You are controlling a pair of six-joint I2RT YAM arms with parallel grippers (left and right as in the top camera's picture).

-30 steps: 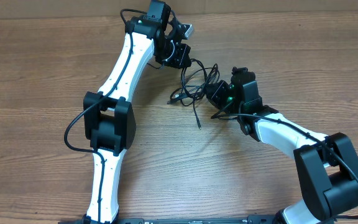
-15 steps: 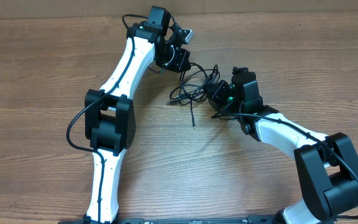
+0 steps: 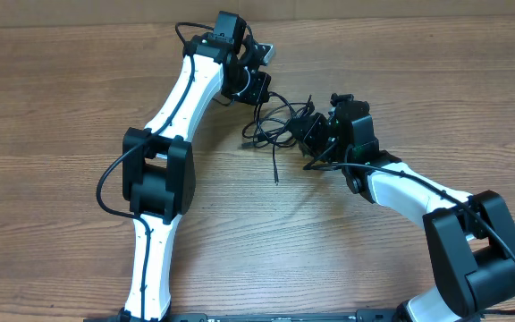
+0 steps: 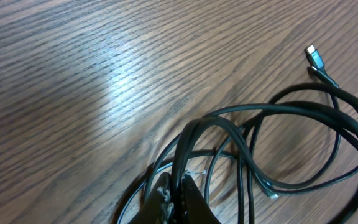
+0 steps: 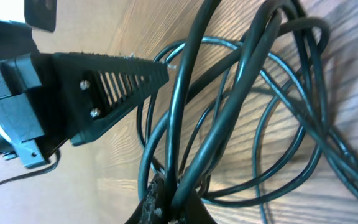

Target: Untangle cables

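Nearest me, right of centre, my right gripper is pinched tight on several strands of the cables. They lie in a loose tangle on the wooden table, just above centre. Beyond them, near the top of the frame, my left gripper is clamped on another loop.
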